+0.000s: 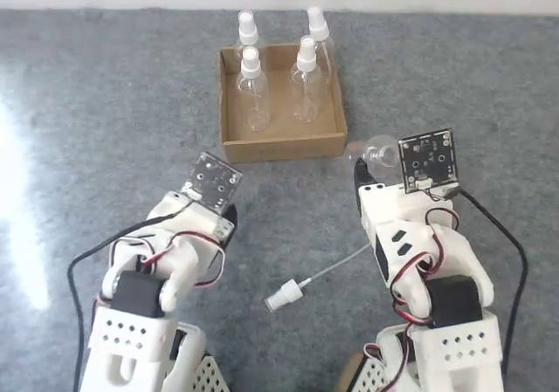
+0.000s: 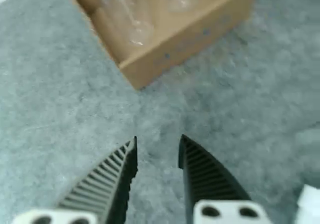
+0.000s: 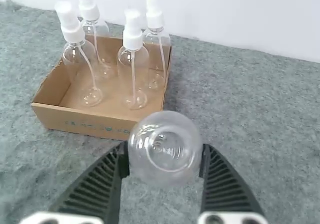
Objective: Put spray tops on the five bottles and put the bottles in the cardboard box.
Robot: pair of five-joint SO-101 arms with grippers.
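- Two robot arms fill the near edge of the overhead view, the left arm (image 1: 166, 270) and the right arm (image 1: 428, 261), both over a grey carpet (image 1: 105, 130).
- Between the arms, a loose spray top (image 1: 286, 297) lies on its side on the carpet. Its thin dip tube stretches toward the right arm.
- At the tip of the right arm is an uncapped bottle (image 1: 377, 154) of clear plastic, just off one near corner of the cardboard box (image 1: 284, 146).
- The box is open at the top. Four bottles (image 1: 253, 86) stand upright inside in two rows of two, each wearing a white spray top.
- In the left wrist view, the left gripper (image 2: 157, 144) has its two black ribbed fingers apart over bare carpet. A corner of the box lies ahead, with blurred clear bottle bases inside.
- In the right wrist view, the right gripper (image 3: 163, 150) is clamped on the uncapped bottle, one finger on each side, and the bottle is seen end-on.
- Beyond it, the box holds the four capped bottles. Their dip tubes run down to the bottle bases.
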